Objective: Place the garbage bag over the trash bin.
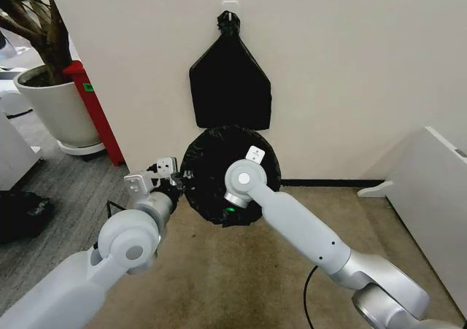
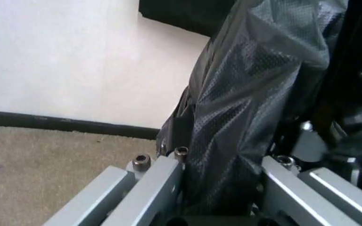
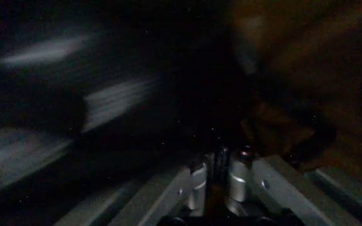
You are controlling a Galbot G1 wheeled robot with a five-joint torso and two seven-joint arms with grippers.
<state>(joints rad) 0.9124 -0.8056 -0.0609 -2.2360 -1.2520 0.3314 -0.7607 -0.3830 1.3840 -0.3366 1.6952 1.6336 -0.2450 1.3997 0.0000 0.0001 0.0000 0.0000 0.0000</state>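
The crinkly, glossy black plastic garbage bag (image 1: 219, 172) sits on the carpet by the wall; the left gripper (image 2: 222, 188) pinches its side, the right gripper (image 3: 218, 181) is pressed together inside.

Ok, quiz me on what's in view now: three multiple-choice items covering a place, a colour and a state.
1. Where is the flat black bundle?
A. on the carpet
B. hanging on the wall
C. in the plant pot

2. What colour is the panel beside the plant pot?
A. red
B. blue
C. yellow

3. What is between the left gripper's fingers?
A. nothing
B. a fold of the garbage bag
C. a cable

1 B: the flat black bundle hangs above the garbage bag.
2 A: the panel by the plant pot is red.
3 B: bag film fills the left gripper.
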